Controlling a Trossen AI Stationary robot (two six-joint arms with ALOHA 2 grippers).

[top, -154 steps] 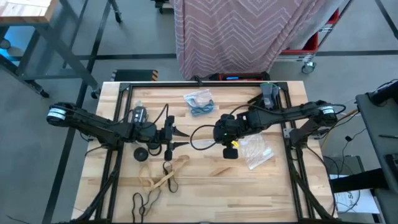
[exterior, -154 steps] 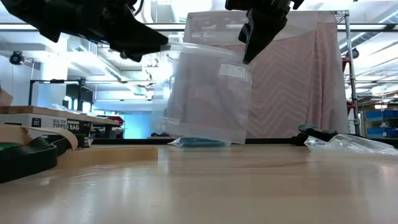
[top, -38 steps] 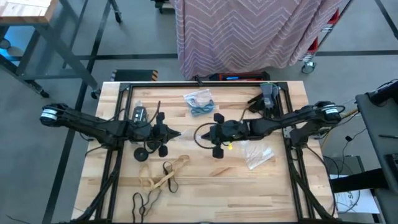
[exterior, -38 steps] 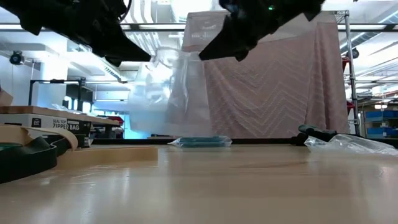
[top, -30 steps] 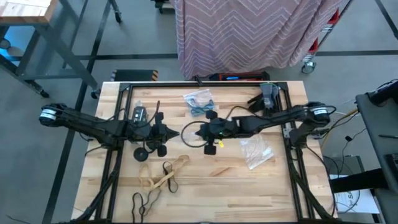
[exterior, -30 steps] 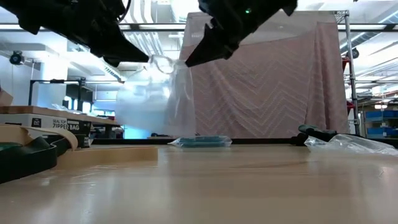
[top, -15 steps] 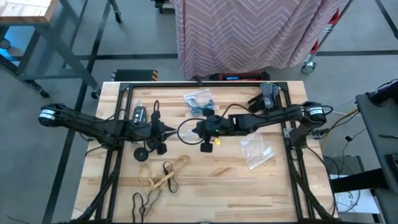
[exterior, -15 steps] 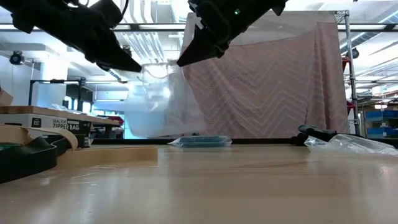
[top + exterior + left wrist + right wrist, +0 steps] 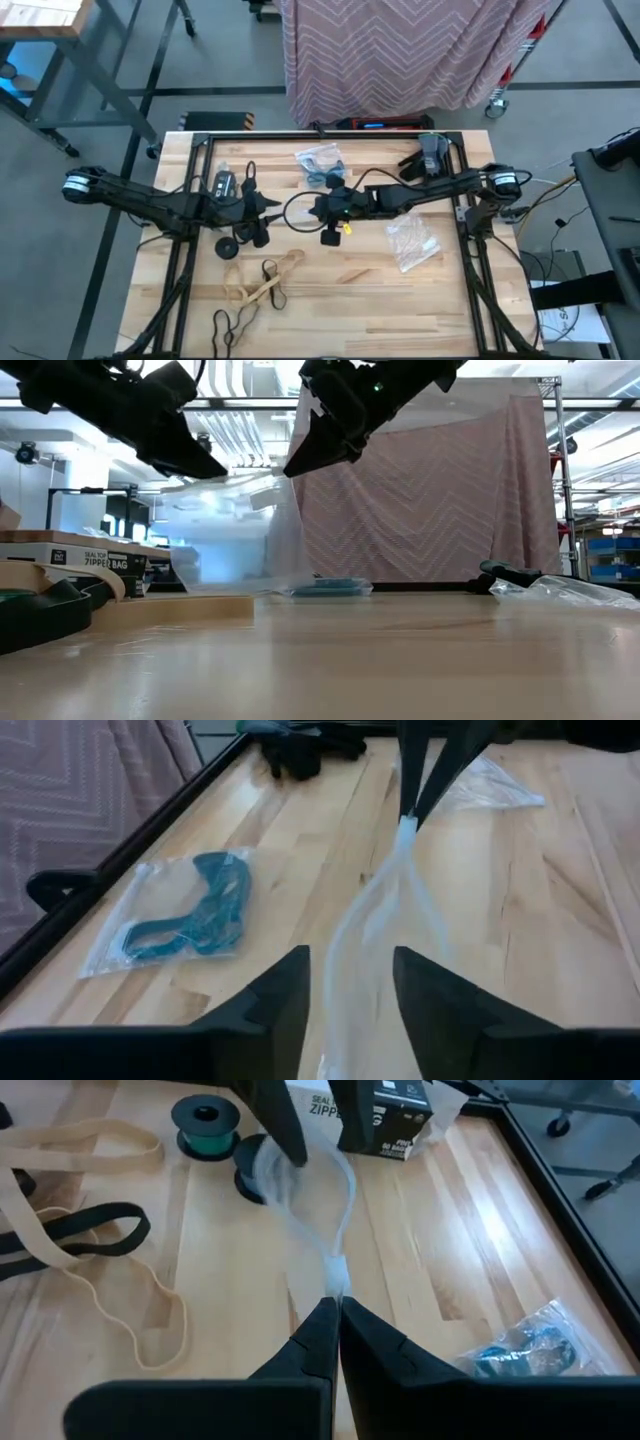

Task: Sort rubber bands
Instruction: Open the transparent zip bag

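Note:
A clear plastic bag (image 9: pixel 235 535) hangs over the table's middle, with my right gripper (image 9: pixel 335 1302) shut on it. My left gripper (image 9: pixel 352 982) faces it from the table's left. It is open, with a finger on either side of the bag's limp top edge (image 9: pixel 385 910); whether it touches the bag I cannot tell. Tan and black rubber bands (image 9: pixel 262 285) lie loose on the table near its front left, also in the right wrist view (image 9: pixel 75 1230). Blue rubber bands lie inside another clear bag (image 9: pixel 185 915) at the far middle. My right gripper pinches a small bunched bit of the clear bag's top edge (image 9: pixel 335 1270) between its two fingertips (image 9: pixel 432 780). The fingers slant down from the table's right side. The bag hangs slack below them, and its lower end (image 9: pixel 215 585) sinks toward the table.
A green tape spool (image 9: pixel 205 1115) and a black one (image 9: pixel 226 247) stand by the zipper-bag box (image 9: pixel 385 1110) at the left. Dark gloves (image 9: pixel 430 155) lie at the far right, and an empty clear bag (image 9: pixel 410 243) lies at the right. Bare wood spans the near side.
My left gripper has opened its fingers beside the bag's top edge and tipped slightly. The bag, which hung wide between the two grippers, has gone slack, and its lower part has dropped toward the table.

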